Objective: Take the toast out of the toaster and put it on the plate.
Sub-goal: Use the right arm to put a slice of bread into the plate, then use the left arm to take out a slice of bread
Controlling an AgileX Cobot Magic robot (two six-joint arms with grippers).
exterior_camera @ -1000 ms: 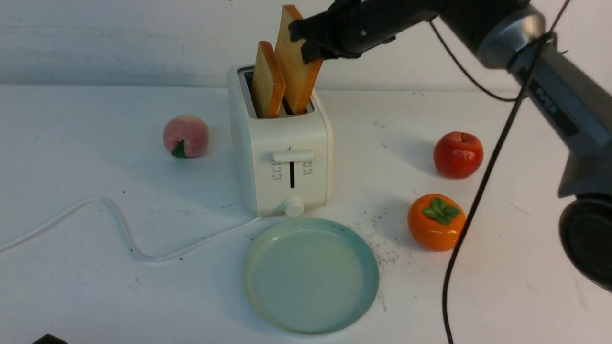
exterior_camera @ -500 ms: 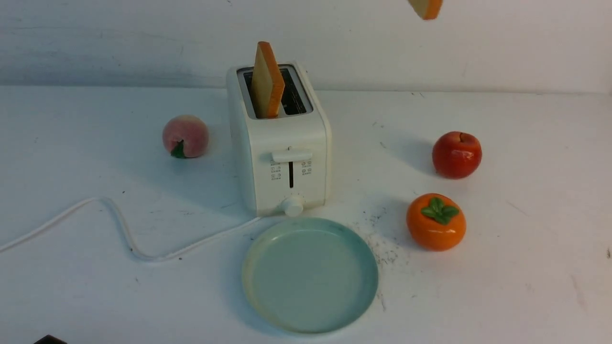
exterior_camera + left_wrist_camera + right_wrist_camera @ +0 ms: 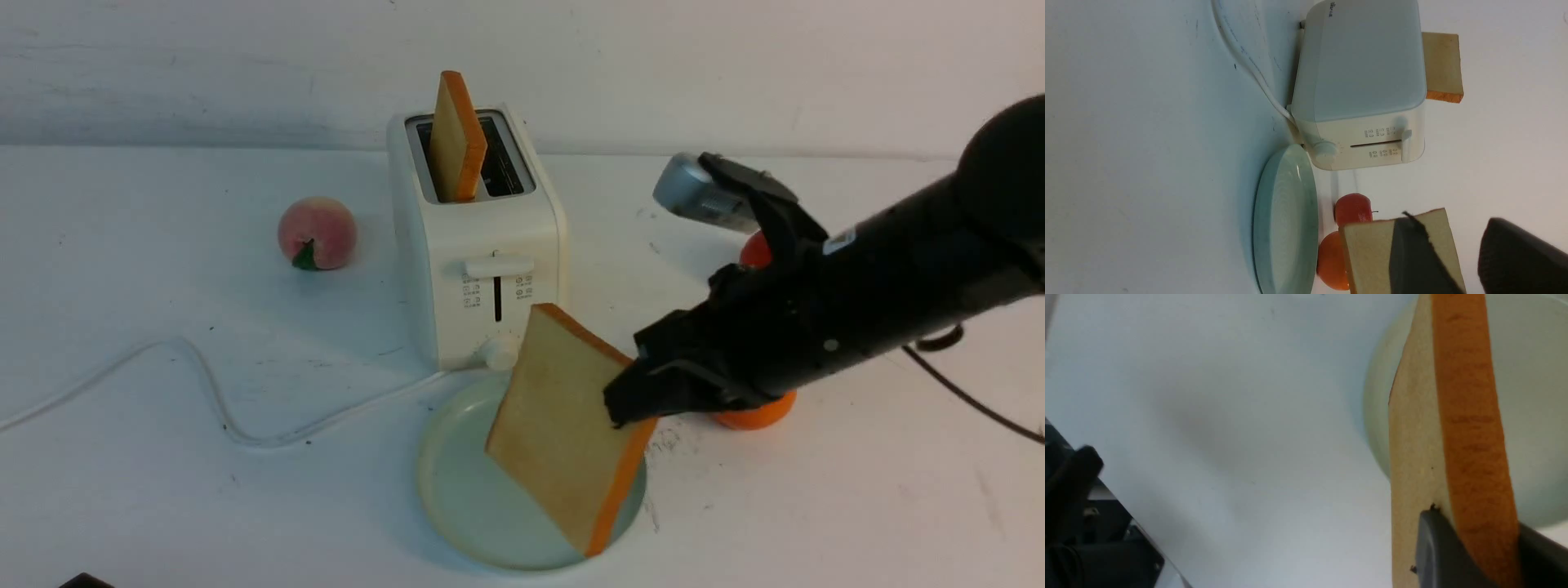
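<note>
The white toaster stands mid-table with one toast slice upright in its left slot; the right slot is bare. My right gripper is shut on the right edge of a second toast slice. That slice hangs tilted over the pale blue-green plate, its lower corner near the plate's front rim. The right wrist view shows both fingers pressing that toast above the plate. My left gripper is off to the left, open and holding nothing.
A peach lies left of the toaster. A red apple and an orange persimmon sit to the right, mostly hidden behind my right arm. The toaster's white cord snakes across the table's left half.
The right gripper pulled its toast slice out of the right slot, lifted it mostly out of view at the top, then brought it down over the plate. The other slice stayed put.
</note>
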